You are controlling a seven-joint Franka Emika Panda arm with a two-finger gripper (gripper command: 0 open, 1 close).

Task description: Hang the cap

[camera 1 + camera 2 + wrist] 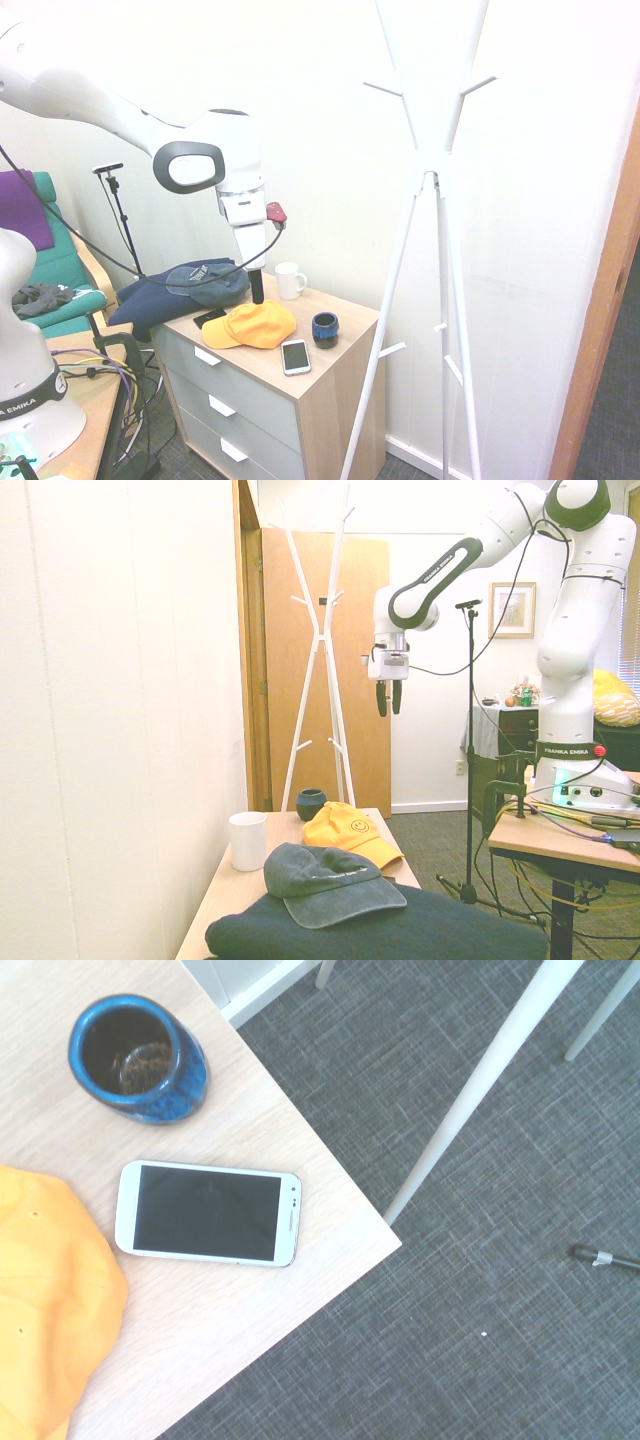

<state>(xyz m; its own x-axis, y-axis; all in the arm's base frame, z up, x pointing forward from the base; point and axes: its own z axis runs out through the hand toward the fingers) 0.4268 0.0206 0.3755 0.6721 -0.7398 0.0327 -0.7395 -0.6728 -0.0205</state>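
The gripper [389, 699] points straight down, raised well above the table [335, 365], with its jaws apart and nothing between them. The yellow-orange cap [255, 325] lies on the table top, unheld; the second exterior view shows a smiley face on its front panel.

Items on the table top:
- White smartphone [208, 1212], screen up, just beside the cap and near the table's corner.
- Dark blue cup [138, 1057], upright, just beyond the smartphone.
- White mug [289, 281], upright, near the wall.
- Dark blue-grey cap [330, 883], resting on a folded dark blue garment [400, 932].

The white coat stand [432, 180] is on the grey carpet beside the table, with bare pegs at upper and lower levels.
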